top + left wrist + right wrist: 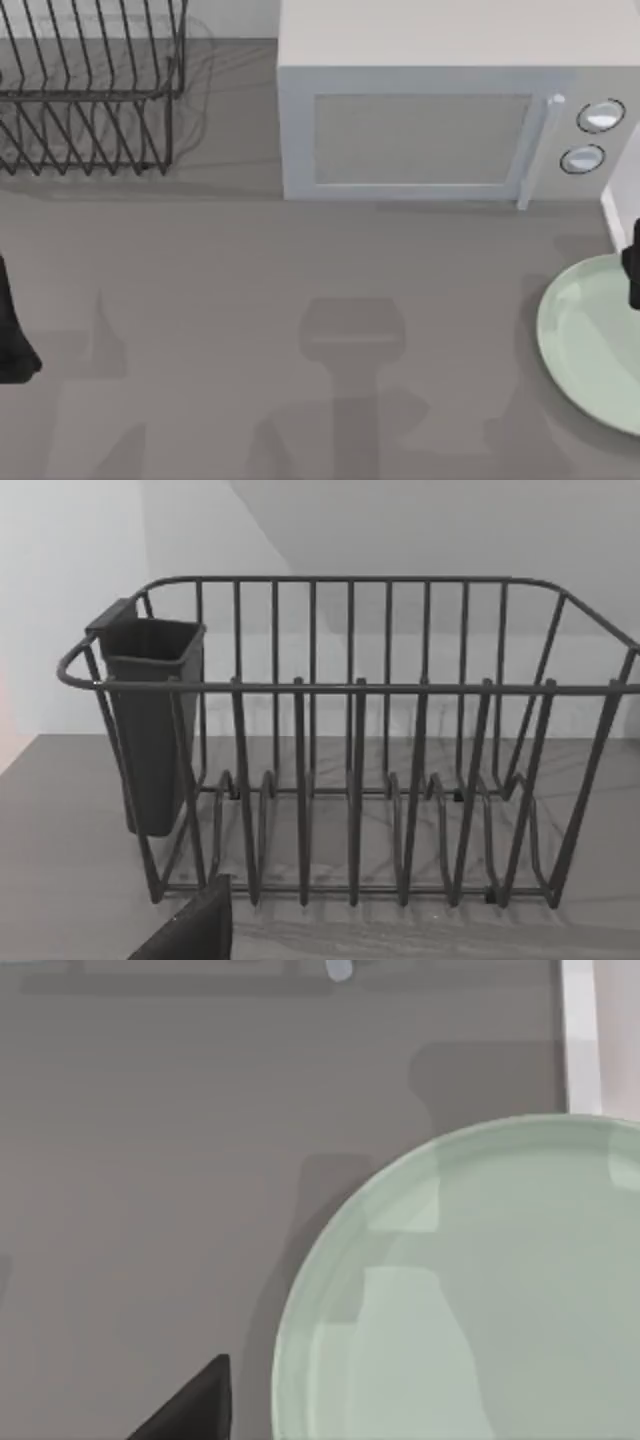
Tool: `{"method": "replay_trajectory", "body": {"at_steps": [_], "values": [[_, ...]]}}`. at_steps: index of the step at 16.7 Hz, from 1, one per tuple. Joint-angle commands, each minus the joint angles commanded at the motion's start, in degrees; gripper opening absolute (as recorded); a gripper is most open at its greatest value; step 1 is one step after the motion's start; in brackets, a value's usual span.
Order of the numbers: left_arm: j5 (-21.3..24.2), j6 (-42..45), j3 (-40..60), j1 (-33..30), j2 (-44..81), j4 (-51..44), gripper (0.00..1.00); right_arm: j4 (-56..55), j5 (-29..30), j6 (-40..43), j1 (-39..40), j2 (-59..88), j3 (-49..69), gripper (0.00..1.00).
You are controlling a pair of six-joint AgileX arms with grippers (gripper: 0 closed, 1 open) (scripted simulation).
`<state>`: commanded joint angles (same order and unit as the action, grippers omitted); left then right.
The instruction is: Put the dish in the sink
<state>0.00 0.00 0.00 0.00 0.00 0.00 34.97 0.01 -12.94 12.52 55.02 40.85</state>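
The dish (590, 340) is a large pale mint-green plate at the table's right edge, partly cut off by the top view's border. It casts a shadow on the grey top along its left side. In the right wrist view the dish (470, 1290) lies close under the camera. My right gripper (632, 275) is a black shape over the dish's far right rim. The sink's thin white rim (612, 218) runs just behind the dish, beside the microwave, and appears as the straight white rim (580, 1040) in the right wrist view. My left gripper (12, 335) rests at the table's left edge.
A grey-white microwave (420, 130) with two round knobs stands at the back, right of centre. A black wire dish rack (90, 90) sits at the back left; the left wrist view faces the rack (350, 770) and its dark cutlery cup (150, 720).
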Motion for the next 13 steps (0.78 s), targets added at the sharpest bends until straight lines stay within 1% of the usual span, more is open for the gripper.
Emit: {"method": "replay_trajectory", "body": {"at_steps": [4,7,10,13], "values": [[0.0,0.0,0.0,0.0,0.0,0.0,1.0,12.6,0.0,-4.7,4.5,22.1,14.8,1.0],[0.0,0.0,0.0,0.0,0.0,0.0,1.0,20.1,0.0,-7.4,7.2,35.1,23.5,1.0],[0.0,0.0,0.0,0.0,0.0,0.0,1.0,24.9,0.0,-9.2,8.9,43.0,29.2,1.0],[0.0,0.0,0.0,0.0,0.0,0.0,1.0,26.5,0.0,-9.8,9.5,45.4,31.0,1.0]]}}
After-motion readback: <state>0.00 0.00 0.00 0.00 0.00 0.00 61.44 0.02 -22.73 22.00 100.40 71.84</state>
